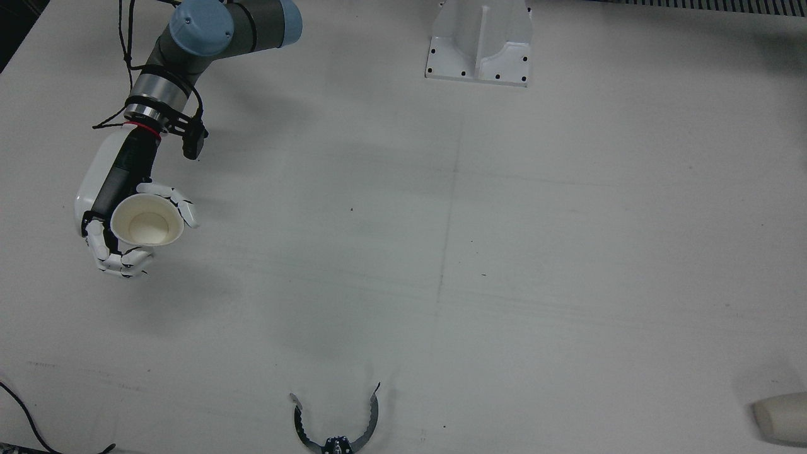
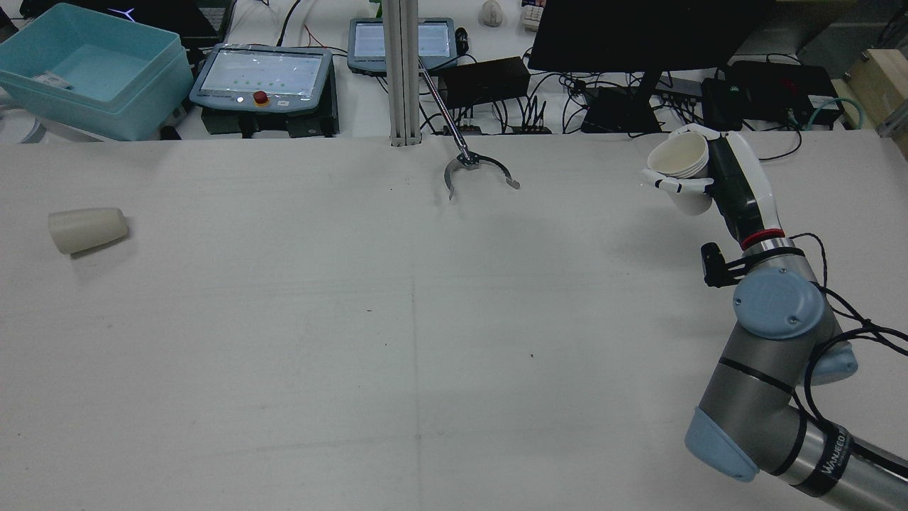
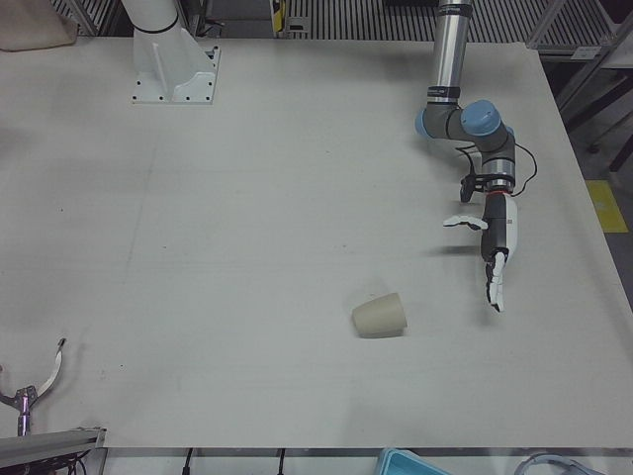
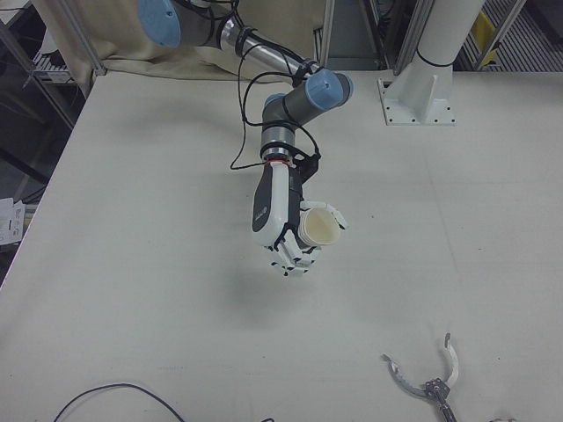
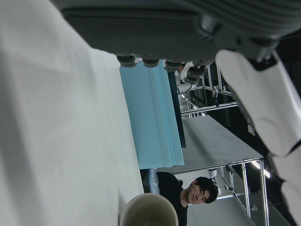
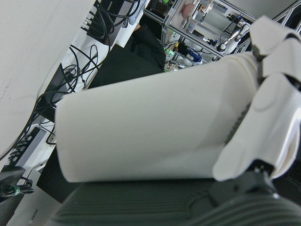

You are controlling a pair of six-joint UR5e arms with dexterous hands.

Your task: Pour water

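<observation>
Rear view: right hand [image 2: 699, 181] raised above the bench [image 2: 397, 341] at its far right side, fingers [image 2: 677, 186] wrapped around a white paper cup [image 2: 681, 167]. Cup is held clear of the surface, mouth facing up and tipped slightly toward the bench centre. Front view shows the same cup [image 1: 147, 220] from above; the interior looks pale, and no water level can be made out. Right hand view: cup wall [image 6: 155, 132] fills the frame, fingers [image 6: 263, 127] pressed against it near the rim end.

Second cup [image 2: 88, 230], beige, lies on its side on the bench at the far left, well apart from the held cup. Left-front view: this lying cup [image 3: 380, 316] has its mouth toward the view's right. Left hand [image 3: 495, 247] hovers near it, to the view's right, not touching; fingers [image 3: 495, 287] extended straight and spread, holding nothing. Left hand view: rim of the lying cup [image 5: 148, 210] at the bottom edge, a teal bin [image 5: 150, 117] beyond the bench edge.

A metal claw tool [image 2: 477, 172] hangs over the far bench edge, mid-width.
</observation>
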